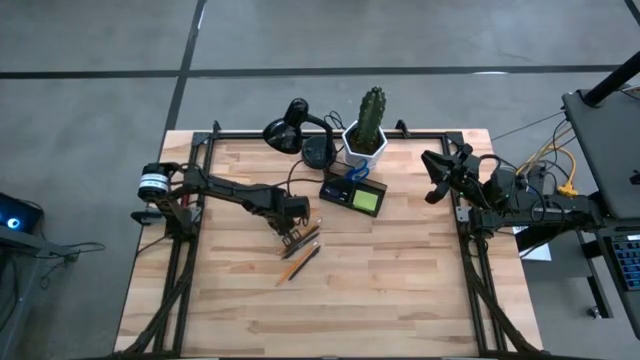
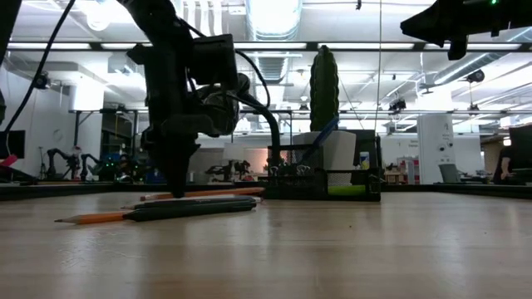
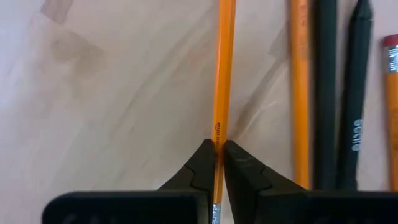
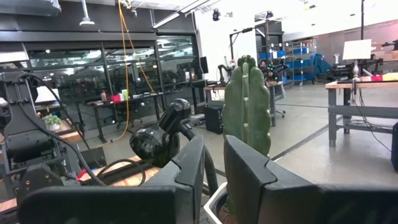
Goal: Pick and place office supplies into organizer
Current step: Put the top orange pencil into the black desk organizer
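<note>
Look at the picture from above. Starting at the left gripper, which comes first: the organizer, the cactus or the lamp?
From the left gripper, shut on an orange pencil:
1. Organizer: just past it, toward the table's back and middle.
2. Lamp: at the back edge.
3. Cactus: at the back edge, behind the organizer.
Lamp and cactus are close; the cactus looks slightly farther.

light: bright overhead – ceiling glare | low view: arms backlit – dark silhouettes

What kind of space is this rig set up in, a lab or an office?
Most likely a robotics lab or workshop. Beyond the wooden table there is an open concrete floor, an exposed ceiling with ducting, rows of workbenches, and other robot arms in the background.
</note>
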Action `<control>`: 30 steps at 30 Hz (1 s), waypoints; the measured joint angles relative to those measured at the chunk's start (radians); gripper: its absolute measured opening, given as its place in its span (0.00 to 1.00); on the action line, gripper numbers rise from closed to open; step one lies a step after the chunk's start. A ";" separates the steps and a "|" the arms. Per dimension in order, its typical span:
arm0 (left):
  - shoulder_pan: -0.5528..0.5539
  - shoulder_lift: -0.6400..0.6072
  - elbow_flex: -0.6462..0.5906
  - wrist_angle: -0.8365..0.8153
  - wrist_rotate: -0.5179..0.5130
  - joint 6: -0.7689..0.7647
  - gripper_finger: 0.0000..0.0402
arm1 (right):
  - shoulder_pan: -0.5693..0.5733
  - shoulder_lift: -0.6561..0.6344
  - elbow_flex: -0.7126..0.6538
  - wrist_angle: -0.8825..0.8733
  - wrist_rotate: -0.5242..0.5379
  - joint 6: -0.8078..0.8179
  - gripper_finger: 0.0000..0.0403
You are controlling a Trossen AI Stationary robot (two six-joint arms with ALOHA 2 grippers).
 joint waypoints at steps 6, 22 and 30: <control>0.000 -0.002 0.012 0.000 0.003 0.000 0.02 | 0.000 0.000 0.000 0.000 0.000 0.001 0.13; -0.016 -0.098 0.014 0.203 0.008 0.080 0.02 | 0.000 0.000 0.000 -0.001 0.000 0.001 0.13; -0.016 -0.151 0.012 0.372 -0.087 0.081 0.02 | 0.000 0.000 0.000 -0.003 0.000 0.003 0.13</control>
